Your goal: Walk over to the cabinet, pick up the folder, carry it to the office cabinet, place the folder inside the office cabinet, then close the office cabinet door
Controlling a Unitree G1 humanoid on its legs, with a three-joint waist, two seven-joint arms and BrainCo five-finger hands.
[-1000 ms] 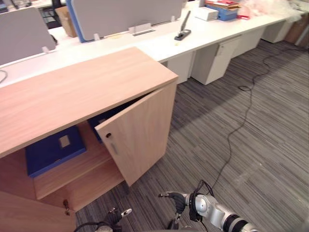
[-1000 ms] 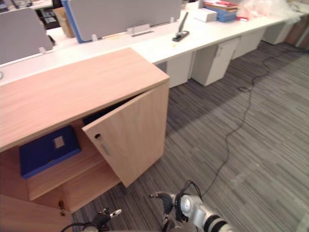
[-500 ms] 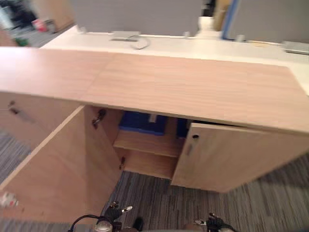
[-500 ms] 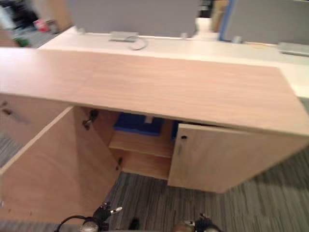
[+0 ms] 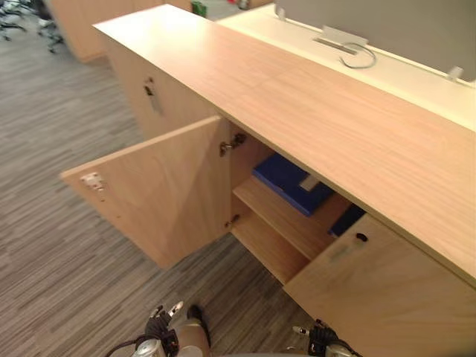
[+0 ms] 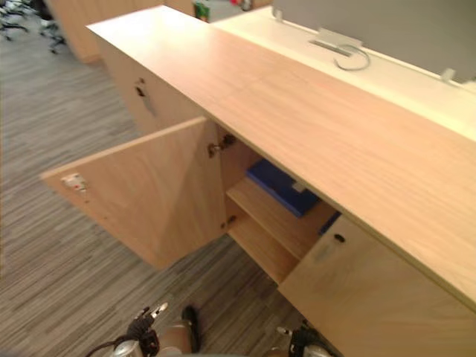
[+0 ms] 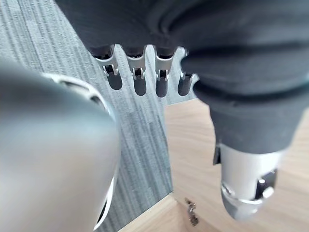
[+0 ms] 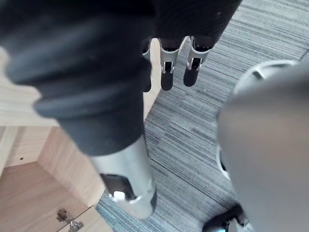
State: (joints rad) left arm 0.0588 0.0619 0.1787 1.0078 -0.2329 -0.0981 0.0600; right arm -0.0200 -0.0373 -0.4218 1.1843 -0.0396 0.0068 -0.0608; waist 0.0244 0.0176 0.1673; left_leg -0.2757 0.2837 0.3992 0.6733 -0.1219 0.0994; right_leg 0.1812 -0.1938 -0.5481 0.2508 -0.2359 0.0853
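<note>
Left hand [image 7: 139, 79] and right hand [image 8: 166, 72] low at the bottom edge of the head views, fingers straight and slack, holding and touching nothing. Blue folder [image 5: 291, 183] flat on the upper shelf of the open cabinet [image 5: 320, 111], frame centre. Its visible length runs upper left to lower right, far side hidden under the top

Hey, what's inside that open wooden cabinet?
A blue folder lies flat on the upper shelf. A second dark blue item beside it is mostly hidden by the right door; the cabinet top covers the back.
</note>
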